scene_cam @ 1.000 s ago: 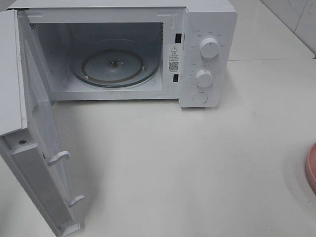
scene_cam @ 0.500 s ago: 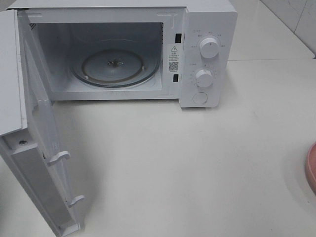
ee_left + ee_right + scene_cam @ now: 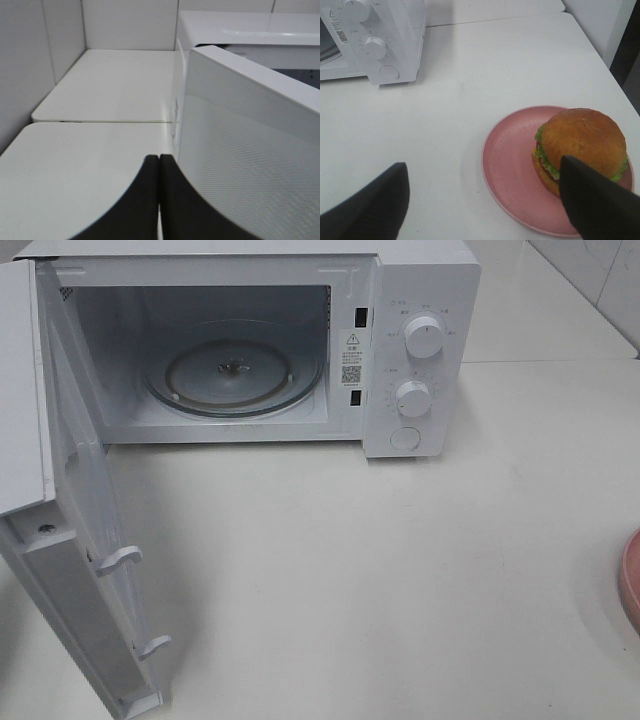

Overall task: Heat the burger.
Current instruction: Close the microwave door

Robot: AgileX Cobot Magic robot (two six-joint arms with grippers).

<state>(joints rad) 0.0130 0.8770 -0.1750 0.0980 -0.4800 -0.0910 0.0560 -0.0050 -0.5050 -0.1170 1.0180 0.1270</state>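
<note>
Bright, even overhead light — soft shadows beneath the microwave door [image 3: 70, 570], wrist views slightly blurred.

The left gripper [image 3: 159, 200] is showing two smooth, matte black fingers with curved outer edges; the right gripper [image 3: 485, 200] is showing matching broad black fingers [image 3: 600, 200].

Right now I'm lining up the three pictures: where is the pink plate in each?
Exterior high: only the plate's rim shows, cut off at the right edge.
Left wrist: not in it.
Right wrist: plate in the lower right, carrying the burger.
Shared landmark: the microwave's lower knob.
</note>
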